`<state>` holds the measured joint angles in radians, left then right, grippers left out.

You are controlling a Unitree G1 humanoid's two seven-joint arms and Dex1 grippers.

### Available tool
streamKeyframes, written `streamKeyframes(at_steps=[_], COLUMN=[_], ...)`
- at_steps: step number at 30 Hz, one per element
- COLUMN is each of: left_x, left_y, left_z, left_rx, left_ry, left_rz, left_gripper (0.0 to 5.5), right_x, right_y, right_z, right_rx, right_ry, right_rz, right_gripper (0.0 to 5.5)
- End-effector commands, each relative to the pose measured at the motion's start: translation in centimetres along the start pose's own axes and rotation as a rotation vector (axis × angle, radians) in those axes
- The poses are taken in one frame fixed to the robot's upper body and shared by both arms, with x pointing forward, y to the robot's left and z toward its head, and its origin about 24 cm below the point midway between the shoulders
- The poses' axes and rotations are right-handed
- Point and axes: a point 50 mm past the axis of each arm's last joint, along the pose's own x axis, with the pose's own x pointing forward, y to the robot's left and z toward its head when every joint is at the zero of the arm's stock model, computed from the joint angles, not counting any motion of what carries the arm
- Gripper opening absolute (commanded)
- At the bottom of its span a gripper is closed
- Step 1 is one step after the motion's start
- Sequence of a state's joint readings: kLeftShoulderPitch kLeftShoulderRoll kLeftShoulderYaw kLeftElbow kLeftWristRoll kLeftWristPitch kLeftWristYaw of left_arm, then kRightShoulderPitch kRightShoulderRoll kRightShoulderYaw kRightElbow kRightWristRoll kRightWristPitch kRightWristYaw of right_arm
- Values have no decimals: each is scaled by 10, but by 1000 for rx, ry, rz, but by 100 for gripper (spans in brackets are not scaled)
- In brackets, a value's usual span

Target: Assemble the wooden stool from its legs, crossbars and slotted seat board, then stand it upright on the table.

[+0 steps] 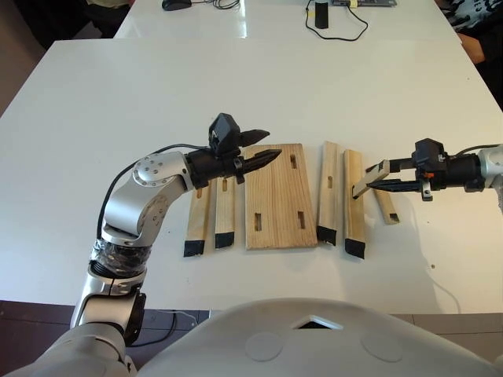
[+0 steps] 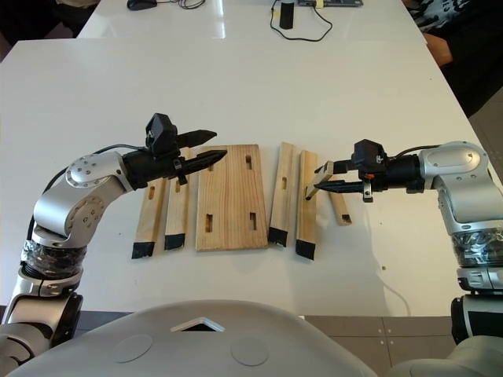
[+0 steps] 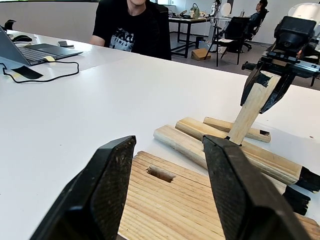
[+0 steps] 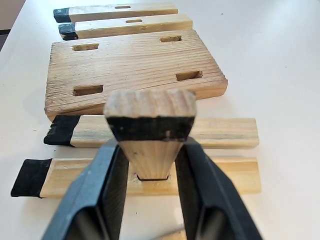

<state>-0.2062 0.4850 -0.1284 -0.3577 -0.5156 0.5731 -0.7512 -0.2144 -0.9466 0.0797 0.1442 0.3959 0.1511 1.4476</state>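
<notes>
The slotted seat board (image 1: pixel 273 196) lies flat mid-table. Two black-tipped legs (image 1: pixel 198 218) (image 1: pixel 225 210) lie to its left and two more (image 1: pixel 328 188) (image 1: pixel 354 206) to its right. My right gripper (image 1: pixel 379 176) is shut on a short crossbar (image 4: pixel 150 125). The crossbar is tilted, and its lower end rests in the slot of the rightmost leg (image 4: pixel 220 175). A second crossbar (image 1: pixel 387 208) lies flat just right of that leg. Over the board's far left corner hovers my left gripper (image 1: pixel 271 144), open with nothing between its fingers (image 3: pixel 107 190).
A black device with a cable (image 1: pixel 321 16) and a mouse (image 1: pixel 177 4) sit on the adjoining table behind. A laptop (image 3: pixel 35 50) shows in the left wrist view. White tabletop (image 1: pixel 259 86) stretches beyond the parts, and the front edge runs close below them.
</notes>
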Motion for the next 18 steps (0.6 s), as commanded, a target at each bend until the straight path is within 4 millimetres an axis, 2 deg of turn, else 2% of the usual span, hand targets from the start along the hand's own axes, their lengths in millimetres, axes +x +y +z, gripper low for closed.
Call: streamKeyframes(at_steps=[1,4,8,11,18], left_x=[3,5,5,5,5], left_y=[-3,-6,-7,-7,-5], left_z=[-3,-5,-6,-6,-5], left_rx=[-3,-7,-8,-8,-2], left_ry=[23,29,35,37,41], left_rz=[-21,-35,-46,-49,-49], left_gripper=[247,247,247,247,247], right_x=[15,22,27,29,23], right_y=[9,10,12,18,30], right_z=[-42,-47,-36,-32,-49], right_rx=[210,220,195,144,132], right_ry=[105,104,40,67,143], right_rz=[42,49,43,56,49], right_gripper=[128,128,128,128,128])
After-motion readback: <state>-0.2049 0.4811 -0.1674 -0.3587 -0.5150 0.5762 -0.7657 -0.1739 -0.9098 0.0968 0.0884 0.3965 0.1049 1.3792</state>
